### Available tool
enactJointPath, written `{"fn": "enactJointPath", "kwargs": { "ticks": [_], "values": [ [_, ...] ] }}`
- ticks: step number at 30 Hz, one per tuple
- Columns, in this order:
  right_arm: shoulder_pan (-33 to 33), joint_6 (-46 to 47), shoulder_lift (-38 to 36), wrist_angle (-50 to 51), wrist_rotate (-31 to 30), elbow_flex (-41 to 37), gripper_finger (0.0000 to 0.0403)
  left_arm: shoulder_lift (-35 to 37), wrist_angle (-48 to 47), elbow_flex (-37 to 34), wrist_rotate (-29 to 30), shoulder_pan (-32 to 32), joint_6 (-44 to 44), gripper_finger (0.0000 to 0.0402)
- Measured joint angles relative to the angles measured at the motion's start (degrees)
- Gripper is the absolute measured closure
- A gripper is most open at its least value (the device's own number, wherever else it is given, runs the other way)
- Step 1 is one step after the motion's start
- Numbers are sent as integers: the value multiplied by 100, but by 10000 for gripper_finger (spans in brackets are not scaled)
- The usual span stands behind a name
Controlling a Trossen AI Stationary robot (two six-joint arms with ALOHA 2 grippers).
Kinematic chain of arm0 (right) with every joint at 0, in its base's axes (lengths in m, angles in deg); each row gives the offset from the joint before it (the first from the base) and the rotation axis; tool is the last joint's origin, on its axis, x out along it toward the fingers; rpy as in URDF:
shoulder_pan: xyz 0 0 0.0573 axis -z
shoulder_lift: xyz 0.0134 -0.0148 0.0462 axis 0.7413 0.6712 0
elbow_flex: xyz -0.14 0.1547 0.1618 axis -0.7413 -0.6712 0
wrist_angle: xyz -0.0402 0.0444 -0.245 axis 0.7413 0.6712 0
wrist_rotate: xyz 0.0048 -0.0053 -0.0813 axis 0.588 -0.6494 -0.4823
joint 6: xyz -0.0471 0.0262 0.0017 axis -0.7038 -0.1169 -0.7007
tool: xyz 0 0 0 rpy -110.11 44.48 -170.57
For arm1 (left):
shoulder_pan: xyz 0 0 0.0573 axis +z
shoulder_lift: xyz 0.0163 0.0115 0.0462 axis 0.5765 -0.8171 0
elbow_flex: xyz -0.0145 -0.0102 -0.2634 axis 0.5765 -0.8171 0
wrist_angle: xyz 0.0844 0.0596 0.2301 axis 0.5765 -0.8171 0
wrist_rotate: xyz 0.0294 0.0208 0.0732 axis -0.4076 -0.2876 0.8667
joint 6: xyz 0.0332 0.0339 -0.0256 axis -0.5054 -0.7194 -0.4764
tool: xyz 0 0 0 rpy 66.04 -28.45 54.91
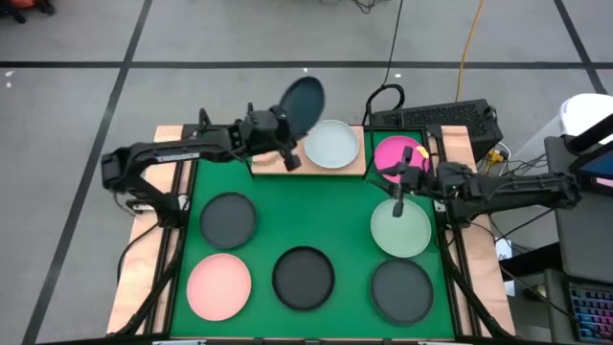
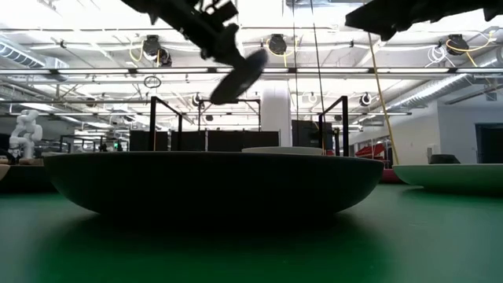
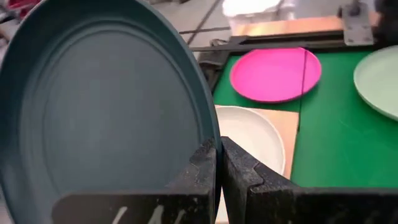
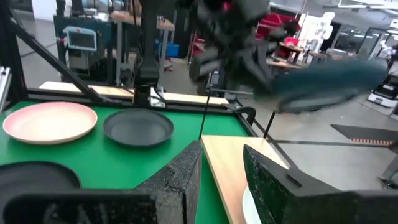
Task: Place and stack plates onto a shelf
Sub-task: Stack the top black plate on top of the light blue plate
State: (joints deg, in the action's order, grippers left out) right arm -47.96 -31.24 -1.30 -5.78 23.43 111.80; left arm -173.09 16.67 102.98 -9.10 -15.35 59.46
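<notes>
Dark plate (image 1: 303, 101) gripped by rim in left end effector (image 1: 284, 134), fingers clamped together on it, raised tilted above shelf (image 1: 271, 166) at far side; judged carried for stacking onto white plate (image 1: 331, 144) already on shelf. Right end effector (image 1: 400, 199) held part open, empty, above pale green plate (image 1: 401, 230) near magenta plate (image 1: 397, 155); likely readied for next pick.

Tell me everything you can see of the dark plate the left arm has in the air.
The dark teal plate is round, matte and shallow, with a raised rim around a flat well. The left gripper is shut on its edge, holding it tilted steeply above the wooden shelf, next to the white plate lying there. Nothing else touches it.
</notes>
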Motion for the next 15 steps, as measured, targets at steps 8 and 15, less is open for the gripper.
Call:
{"fn": "enactJointPath", "kwargs": {
  "ticks": [8, 15],
  "values": [
    [0, 13, -186, 17, 0, 0, 300, -876, 763, 0, -662, 3, -538, 393],
    [0, -19, -186, 81, 0, 0, 300, -1563, 1012, -2, -676, 13, -951, 386]
  ]
}}
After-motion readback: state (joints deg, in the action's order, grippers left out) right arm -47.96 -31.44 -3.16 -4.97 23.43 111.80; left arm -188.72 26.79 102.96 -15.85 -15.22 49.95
